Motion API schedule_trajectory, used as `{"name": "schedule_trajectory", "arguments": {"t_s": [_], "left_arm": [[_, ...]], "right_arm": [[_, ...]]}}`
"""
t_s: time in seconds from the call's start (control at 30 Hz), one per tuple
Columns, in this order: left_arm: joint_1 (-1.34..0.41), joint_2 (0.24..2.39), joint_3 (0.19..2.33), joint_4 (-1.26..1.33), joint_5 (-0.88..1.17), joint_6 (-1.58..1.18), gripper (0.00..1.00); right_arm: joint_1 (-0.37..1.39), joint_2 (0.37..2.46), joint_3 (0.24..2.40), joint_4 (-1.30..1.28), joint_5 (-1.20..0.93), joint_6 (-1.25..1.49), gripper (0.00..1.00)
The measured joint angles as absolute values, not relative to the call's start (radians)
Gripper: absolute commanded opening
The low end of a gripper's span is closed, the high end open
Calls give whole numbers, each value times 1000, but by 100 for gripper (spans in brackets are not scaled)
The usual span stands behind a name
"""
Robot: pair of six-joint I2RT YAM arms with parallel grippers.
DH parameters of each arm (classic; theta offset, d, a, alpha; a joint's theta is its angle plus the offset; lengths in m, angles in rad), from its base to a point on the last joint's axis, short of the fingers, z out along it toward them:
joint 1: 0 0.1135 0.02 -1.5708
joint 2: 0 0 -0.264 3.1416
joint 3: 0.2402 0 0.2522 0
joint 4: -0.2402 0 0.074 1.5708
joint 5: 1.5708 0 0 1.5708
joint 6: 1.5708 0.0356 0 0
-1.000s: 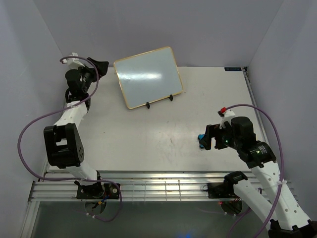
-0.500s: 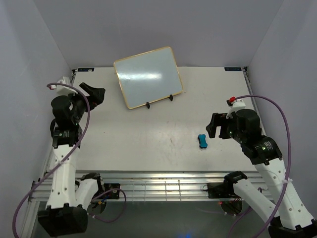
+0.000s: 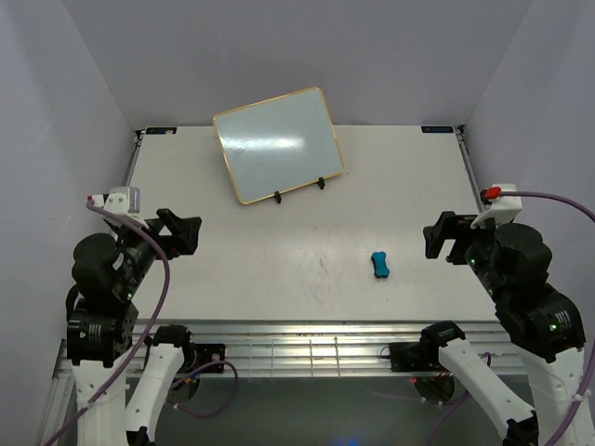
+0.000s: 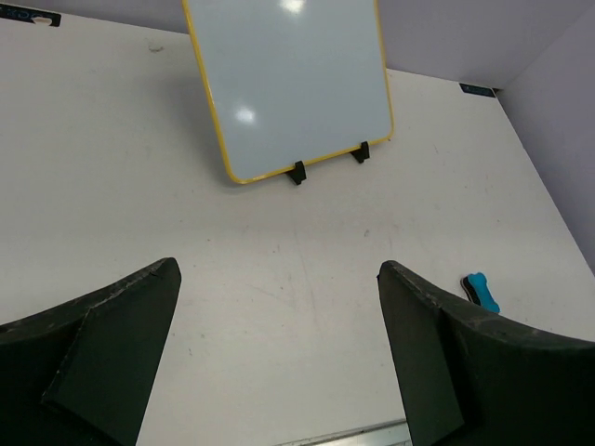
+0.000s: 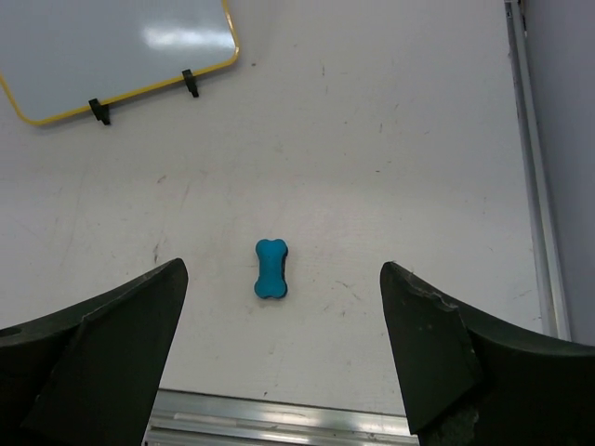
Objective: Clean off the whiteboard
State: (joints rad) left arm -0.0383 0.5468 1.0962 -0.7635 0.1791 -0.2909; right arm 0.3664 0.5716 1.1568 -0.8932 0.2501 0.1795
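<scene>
The whiteboard (image 3: 279, 144), glossy white with a thin yellow frame, leans tilted on a black wire stand (image 3: 277, 197) at the back of the table; its surface shows only glare. It also appears in the left wrist view (image 4: 293, 79) and the right wrist view (image 5: 112, 46). A small blue bone-shaped eraser (image 3: 379, 265) lies flat on the table right of centre. My left gripper (image 3: 184, 232) hangs open and empty over the near left. Raised and right of the eraser (image 5: 271, 268), my right gripper (image 3: 446, 240) is open and holds nothing.
An aluminium rail (image 3: 307, 348) runs along the table's near edge, with the arm bases and cables below it. Another metal strip (image 5: 530, 167) lines the right edge. Lilac walls close in the back and both sides.
Both arms have risen, the left one drawing back toward the near edge. The left gripper left the board's side. The right gripper moved right, away from the eraser, which stays on the table.
</scene>
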Motion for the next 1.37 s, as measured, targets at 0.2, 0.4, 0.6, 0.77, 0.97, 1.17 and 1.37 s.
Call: {"name": "schedule_trajectory", "arguments": {"t_s": [0.2,0.4,0.6,0.77,0.97,1.17,1.37], "left_arm": [[-158,467,1151,-896,66,-244,98],[-168,445,1098,-926,9,-230,98],[-168,411,1062,-934,-70,-233,98],[-169,402,1062,-934,-90,-233,98],[-172,403,1062,-934,-94,-233,98],[-172,403,1063,-934,-97,-233,98],[-173,403,1063,-934,-98,-233,98]], "right_arm": [[366,577,1281,-1015,302,161,90],[366,545,1260,-1077,326,150,90],[366,525,1212,-1084,334,150,90],[366,522,1208,-1084,341,150,90],[366,505,1208,-1084,345,150,90],[366,499,1208,-1084,347,149,90],[366,499,1208,-1084,350,149,90]]}}
